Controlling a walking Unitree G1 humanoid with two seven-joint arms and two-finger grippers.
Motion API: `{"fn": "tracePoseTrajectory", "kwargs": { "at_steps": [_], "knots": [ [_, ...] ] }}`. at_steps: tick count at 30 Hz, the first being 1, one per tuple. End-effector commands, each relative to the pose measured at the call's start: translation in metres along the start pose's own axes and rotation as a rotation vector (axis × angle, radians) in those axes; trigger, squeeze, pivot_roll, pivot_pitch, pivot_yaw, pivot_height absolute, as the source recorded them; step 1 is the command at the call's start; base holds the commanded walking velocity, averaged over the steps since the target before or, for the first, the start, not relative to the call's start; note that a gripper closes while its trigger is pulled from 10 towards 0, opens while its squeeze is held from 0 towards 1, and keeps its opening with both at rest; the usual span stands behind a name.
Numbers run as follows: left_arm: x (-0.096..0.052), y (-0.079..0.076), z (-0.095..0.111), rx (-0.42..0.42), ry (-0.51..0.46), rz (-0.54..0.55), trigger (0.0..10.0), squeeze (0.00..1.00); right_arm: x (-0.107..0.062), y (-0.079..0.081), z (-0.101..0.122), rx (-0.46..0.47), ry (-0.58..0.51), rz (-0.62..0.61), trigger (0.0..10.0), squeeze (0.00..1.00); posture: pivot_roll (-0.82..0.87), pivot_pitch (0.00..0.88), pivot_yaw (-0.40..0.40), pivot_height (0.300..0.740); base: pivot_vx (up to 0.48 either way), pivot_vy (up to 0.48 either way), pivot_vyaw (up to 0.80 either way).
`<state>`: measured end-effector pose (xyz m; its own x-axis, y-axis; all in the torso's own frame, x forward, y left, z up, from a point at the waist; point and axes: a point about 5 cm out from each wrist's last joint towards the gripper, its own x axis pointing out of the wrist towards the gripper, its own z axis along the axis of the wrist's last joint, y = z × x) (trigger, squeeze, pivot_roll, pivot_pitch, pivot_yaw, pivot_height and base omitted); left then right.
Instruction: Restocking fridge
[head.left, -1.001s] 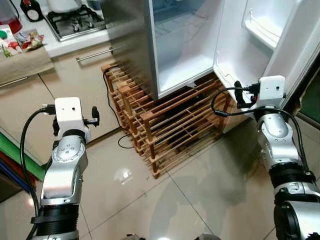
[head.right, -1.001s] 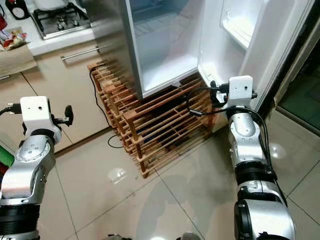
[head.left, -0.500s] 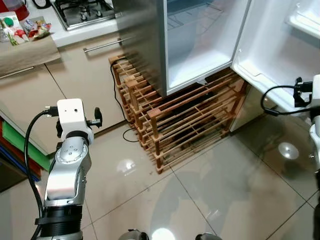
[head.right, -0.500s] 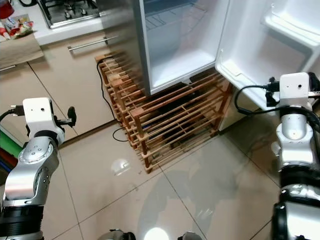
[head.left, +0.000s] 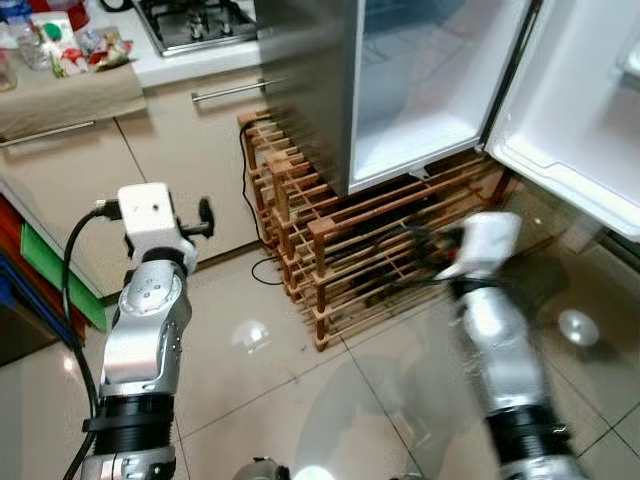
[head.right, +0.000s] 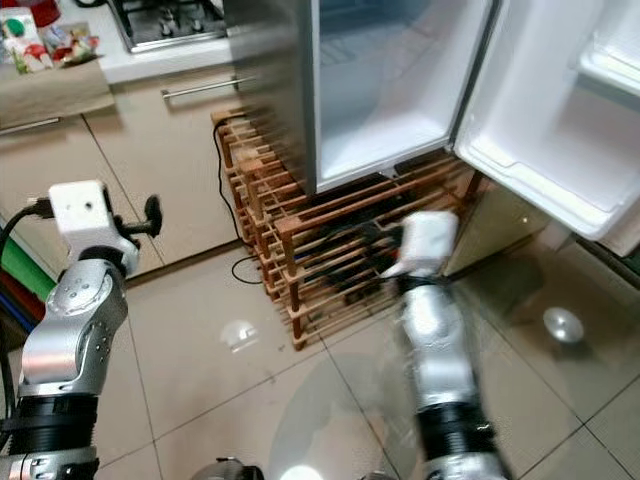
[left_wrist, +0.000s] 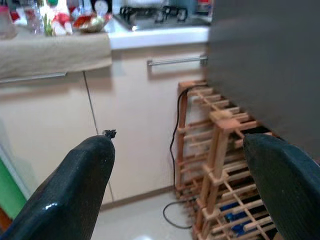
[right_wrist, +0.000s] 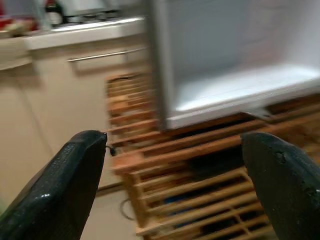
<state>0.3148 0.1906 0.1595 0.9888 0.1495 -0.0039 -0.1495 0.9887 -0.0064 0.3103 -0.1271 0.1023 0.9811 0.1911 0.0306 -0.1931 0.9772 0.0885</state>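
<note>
both grippers gape, empty, only the right facing the open fridge.

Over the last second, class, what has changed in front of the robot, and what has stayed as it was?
The right arm has swung in from beside the fridge door to the middle, in front of the wooden rack; it is blurred with motion. The camera has also turned, so the whole scene has shifted. The left arm stays raised, and both grippers stay open and hold nothing. The fridge is still open.

Glossy floor tiles – slatted rack, probably wood.
</note>
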Motion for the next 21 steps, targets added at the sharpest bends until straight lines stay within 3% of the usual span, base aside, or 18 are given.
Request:
{"fn": "tracePoseTrajectory", "kwargs": {
  "at_steps": [1, 5, 12, 16, 21],
  "knots": [
    [-0.001, -0.001, 0.002, 0.027, -0.01, -0.031, 10.0, 0.0, 0.004, 0.001, 0.004, -0.02, 0.001, 0.025, 10.0, 0.0, -0.01, 0.0, 0.05, 0.74, 0.0, 0.0, 0.48],
    [-0.005, -0.001, -0.003, 0.013, 0.015, -0.08, 10.0, 0.0, 0.006, -0.002, 0.004, -0.043, 0.012, 0.037, 10.0, 0.0, 0.0, 0.0, 0.05, 0.74, 0.0, 0.0, 0.45],
    [-0.008, 0.007, -0.008, -0.004, 0.018, -0.058, 10.0, 0.0, 0.001, -0.003, 0.0, -0.072, 0.034, 0.039, 10.0, 0.0, 0.01, 0.0, 0.04, 0.74, 0.0, 0.0, 0.41],
    [-0.008, 0.003, -0.004, 0.026, -0.002, -0.033, 10.0, 0.0, 0.003, -0.003, -0.006, -0.086, 0.057, 0.047, 10.0, 0.01, 0.03, 0.0, 0.026, 0.74, 0.467, 0.0, 0.4],
    [-0.004, 0.015, -0.003, -0.002, -0.006, 0.034, 10.0, 0.0, 0.012, 0.005, 0.001, -0.096, 0.036, 0.081, 10.0, 0.02, 0.03, 0.0, 0.019, 0.74, 0.439, 0.0, 0.4]
  ]
}}
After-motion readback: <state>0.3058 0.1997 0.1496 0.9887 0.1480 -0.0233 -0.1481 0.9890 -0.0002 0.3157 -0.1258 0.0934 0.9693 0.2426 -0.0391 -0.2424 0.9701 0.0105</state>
